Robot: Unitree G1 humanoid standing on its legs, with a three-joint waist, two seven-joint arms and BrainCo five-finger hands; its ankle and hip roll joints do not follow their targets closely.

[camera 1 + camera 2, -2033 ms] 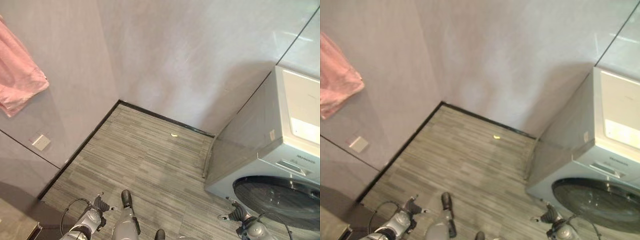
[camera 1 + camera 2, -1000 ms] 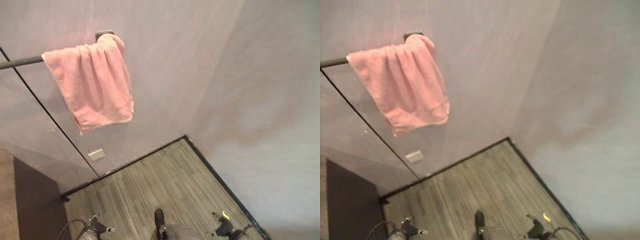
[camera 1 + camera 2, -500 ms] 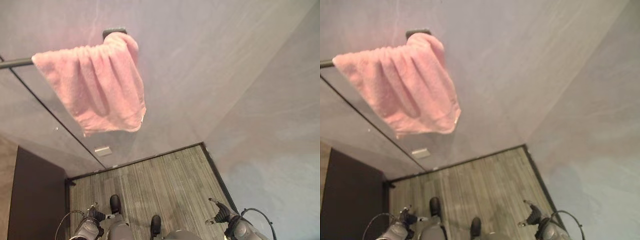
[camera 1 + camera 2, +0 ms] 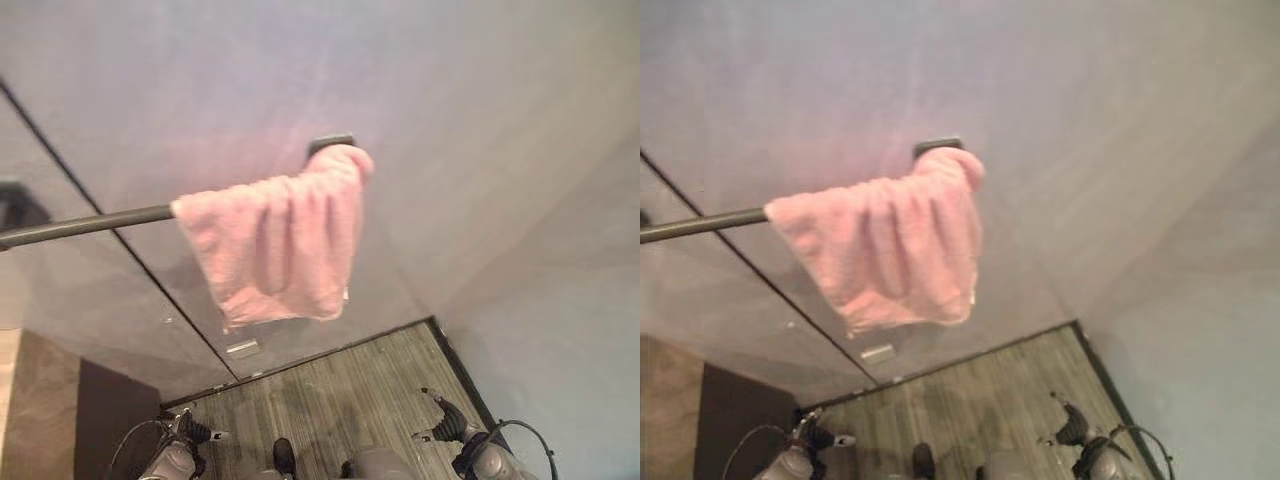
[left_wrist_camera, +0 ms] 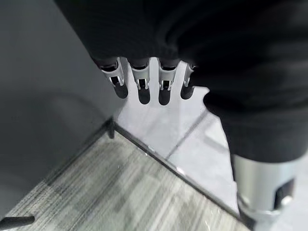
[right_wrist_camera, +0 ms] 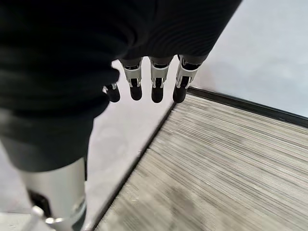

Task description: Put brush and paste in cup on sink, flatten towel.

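Swung further round and tipped upward since the earlier frames: the whole view, not the things in it. Gone from sight, the grey front-loading washing machine of two seconds back; brought toward the middle of the head views, the bunched pink terry towel [image 4: 275, 250], earlier at the far left edge. Hanging crumpled over the right-hand end of a dark round wall rail [image 4: 85, 226], gathered in folds near the rail's end bracket, not spread flat. So, judged from this: robot turned to face the towel, flattening step about to be set up, nothing of it done yet.

Left hand [image 5: 144, 82] low by the grey striped plank floor [image 4: 350, 400], fingers straight and relaxed, empty. Right hand [image 6: 154, 82] likewise low over the floor, fingers hanging loose, nothing held. Both well below the towel and apart from it.

Containers: no cup or sink to be made out here, nor brush or paste; whether those are already stowed cannot be told from these pictures.
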